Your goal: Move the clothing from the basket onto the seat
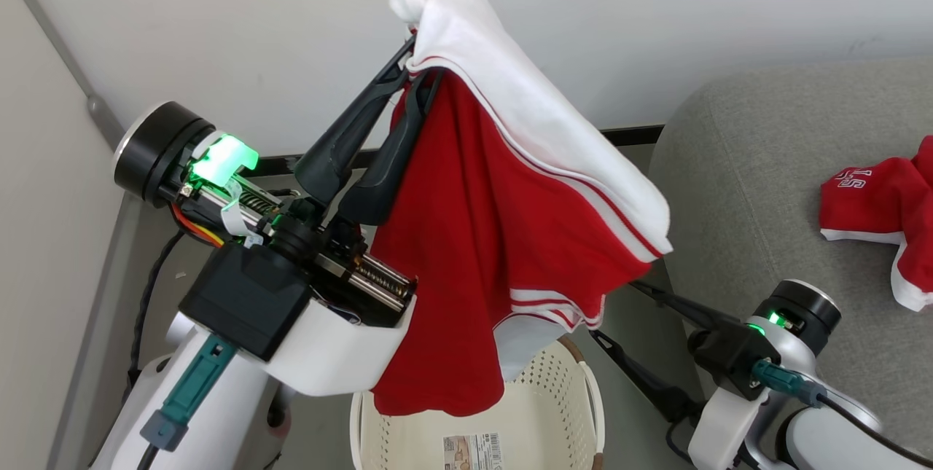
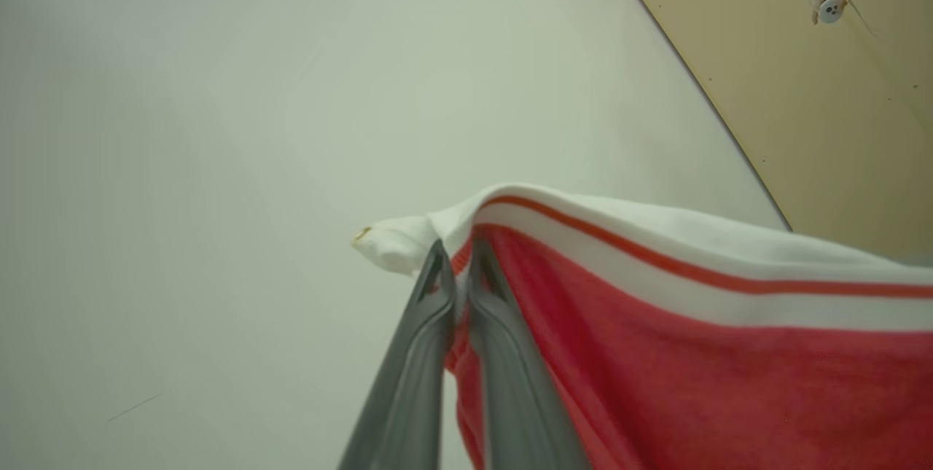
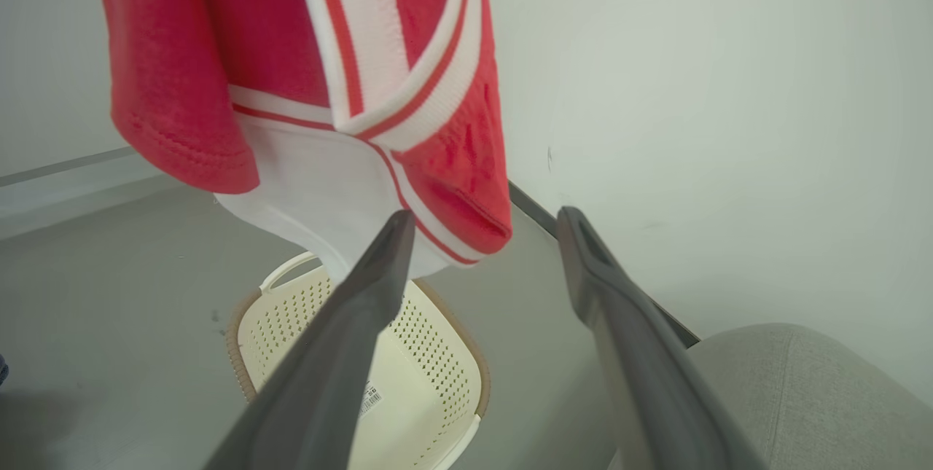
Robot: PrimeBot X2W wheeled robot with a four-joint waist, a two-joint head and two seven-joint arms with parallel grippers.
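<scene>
My left gripper [image 1: 415,65] is raised high and shut on the white-banded edge of a red garment [image 1: 466,237] with white striped trim. The garment hangs down over the cream basket [image 1: 554,397], hiding part of it. In the left wrist view the fingers [image 2: 437,288] pinch the cloth [image 2: 692,353] at its white corner. A second red garment [image 1: 882,200] with lettering lies on the grey seat [image 1: 765,164] at the right. My right gripper [image 1: 614,310] stands open, low, beside the hanging hem. In the right wrist view it [image 3: 487,218] holds nothing, below the garment [image 3: 291,40] and above the basket [image 3: 430,375].
A white wall stands close behind the basket, with a dark skirting strip [image 1: 627,136] along the grey floor. The seat's rounded corner [image 3: 802,390] is just right of the basket. A tan panel [image 2: 802,91] and a person's hand holding a controller [image 2: 831,4] show far off.
</scene>
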